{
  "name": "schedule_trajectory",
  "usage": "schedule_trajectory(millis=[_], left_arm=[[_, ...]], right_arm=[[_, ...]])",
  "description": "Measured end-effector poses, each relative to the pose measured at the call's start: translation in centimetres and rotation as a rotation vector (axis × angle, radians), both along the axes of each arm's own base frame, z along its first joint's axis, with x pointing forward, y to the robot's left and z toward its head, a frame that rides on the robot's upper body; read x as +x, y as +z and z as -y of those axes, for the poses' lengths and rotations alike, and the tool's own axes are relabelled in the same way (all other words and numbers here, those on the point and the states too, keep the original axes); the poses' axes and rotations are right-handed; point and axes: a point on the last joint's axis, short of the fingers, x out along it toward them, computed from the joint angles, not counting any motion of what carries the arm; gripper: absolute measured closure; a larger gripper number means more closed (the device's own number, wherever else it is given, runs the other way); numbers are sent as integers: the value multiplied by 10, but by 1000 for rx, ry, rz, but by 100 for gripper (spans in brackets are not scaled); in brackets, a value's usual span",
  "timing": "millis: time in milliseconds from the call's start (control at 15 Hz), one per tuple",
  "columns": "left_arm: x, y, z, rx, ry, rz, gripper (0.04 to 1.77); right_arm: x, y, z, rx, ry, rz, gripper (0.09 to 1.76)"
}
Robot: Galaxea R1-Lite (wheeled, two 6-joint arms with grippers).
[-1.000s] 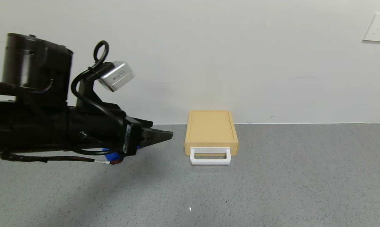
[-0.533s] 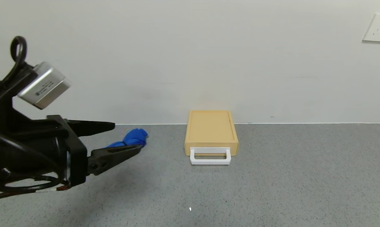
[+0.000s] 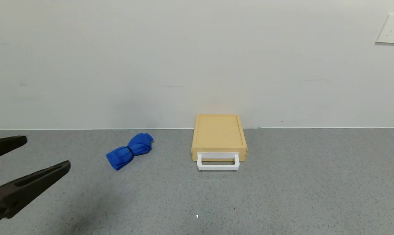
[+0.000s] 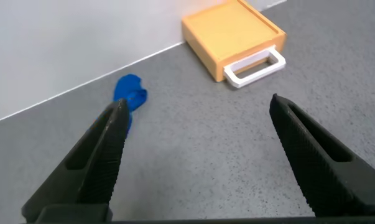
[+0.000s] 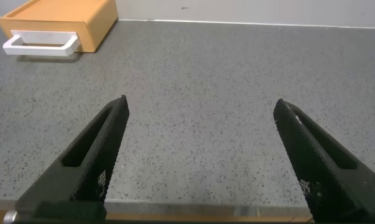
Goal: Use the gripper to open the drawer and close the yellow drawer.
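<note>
The pale-yellow drawer [image 3: 219, 135] stands against the wall at the table's middle, with its white loop handle [image 3: 218, 162] at the front; it looks shut. It also shows in the left wrist view [image 4: 232, 31] and the right wrist view [image 5: 60, 23]. My left gripper [image 3: 46, 153] is open and empty at the far left, well away from the drawer; in its own view [image 4: 196, 109] the jaws stand wide apart over bare table. My right gripper [image 5: 203, 106] is open and empty, out of the head view, above the table's near edge.
A blue rolled cloth [image 3: 130, 150] lies left of the drawer, between it and my left gripper; it also shows in the left wrist view [image 4: 130, 93]. A white wall socket [image 3: 391, 28] is at the upper right. The grey table [image 3: 282, 195] runs to the wall.
My left arm has pulled back to the left, out of most of the head view, uncovering the blue cloth. Its jaws have opened. The drawer has not moved.
</note>
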Motion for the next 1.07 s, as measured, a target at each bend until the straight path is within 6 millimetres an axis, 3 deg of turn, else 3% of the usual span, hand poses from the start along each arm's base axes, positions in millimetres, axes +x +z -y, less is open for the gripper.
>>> schedule_trajectory(millis=[467, 867, 1067], left_arm=[[-70, -29, -22, -75, 157, 144, 12], [-110, -44, -25, -98, 417, 296, 11], [-120, -62, -25, -103, 422, 321, 11]], right_arm=[[0, 0, 0, 0, -1, 0, 14], [0, 0, 0, 0, 0, 0, 14], [0, 0, 0, 0, -1, 0, 14]])
